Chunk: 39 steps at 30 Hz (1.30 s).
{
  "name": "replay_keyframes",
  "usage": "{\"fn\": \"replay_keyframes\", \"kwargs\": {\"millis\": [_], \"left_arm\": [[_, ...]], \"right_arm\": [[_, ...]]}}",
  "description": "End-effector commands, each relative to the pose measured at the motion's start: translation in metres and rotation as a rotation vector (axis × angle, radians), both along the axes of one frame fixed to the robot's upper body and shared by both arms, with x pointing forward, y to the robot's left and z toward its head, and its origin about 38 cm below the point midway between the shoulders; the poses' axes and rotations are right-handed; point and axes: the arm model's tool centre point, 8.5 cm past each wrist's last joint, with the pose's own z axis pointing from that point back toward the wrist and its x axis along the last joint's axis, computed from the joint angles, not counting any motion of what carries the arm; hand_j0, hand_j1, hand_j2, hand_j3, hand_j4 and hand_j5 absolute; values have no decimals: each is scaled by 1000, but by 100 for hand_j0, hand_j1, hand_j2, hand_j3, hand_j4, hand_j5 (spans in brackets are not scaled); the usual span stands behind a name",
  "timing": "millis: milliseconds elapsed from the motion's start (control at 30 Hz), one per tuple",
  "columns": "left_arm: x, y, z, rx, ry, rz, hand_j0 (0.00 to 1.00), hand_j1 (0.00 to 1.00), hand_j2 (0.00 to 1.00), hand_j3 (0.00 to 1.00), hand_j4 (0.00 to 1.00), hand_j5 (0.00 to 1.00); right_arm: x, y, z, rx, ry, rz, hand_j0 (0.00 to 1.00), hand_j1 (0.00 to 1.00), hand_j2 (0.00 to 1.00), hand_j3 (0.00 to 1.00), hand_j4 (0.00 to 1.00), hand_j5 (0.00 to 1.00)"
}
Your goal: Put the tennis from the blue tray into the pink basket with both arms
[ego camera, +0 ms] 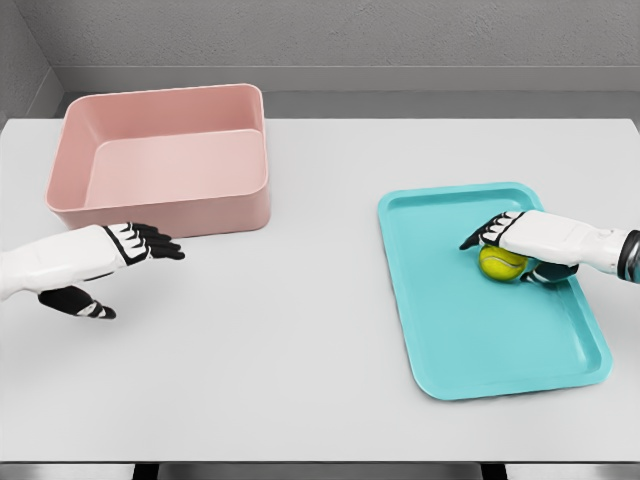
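One tennis ball, one blue tray, one pink basket, one table.

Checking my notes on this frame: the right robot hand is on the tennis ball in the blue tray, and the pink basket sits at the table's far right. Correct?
Not quite. The head view shows the pink basket at the far left. The right robot hand is indeed on the tennis ball in the blue tray.

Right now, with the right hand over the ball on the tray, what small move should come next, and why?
Probably close the right hand on the tennis ball and lift it. The hand already sits over the ball on the blue tray, while the left hand waits open in front of the pink basket.
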Motion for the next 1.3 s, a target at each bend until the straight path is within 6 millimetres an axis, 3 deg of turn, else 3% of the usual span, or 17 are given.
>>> {"fn": "replay_keyframes", "kwargs": {"millis": [0,367,700,1267], "left_arm": [[0,0,1,-5,0,4,100,100,100,100,100,100],[1,1,1,-5,0,5,100,100,100,100,100,100],[1,1,1,-6,0,7,100,100,100,100,100,100],[-5,4,-1,-53,47,29,100,100,100,100,100,100]], "right_arm": [[0,-1,1,4,-1,-4,79,79,79,79,79,79],[1,5,-2,8,7,4,70,70,70,70,70,70],[1,5,-1,7,6,4,67,67,67,67,67,67],[10,9,20,26,-45,14,60,60,60,60,60,60]]}}
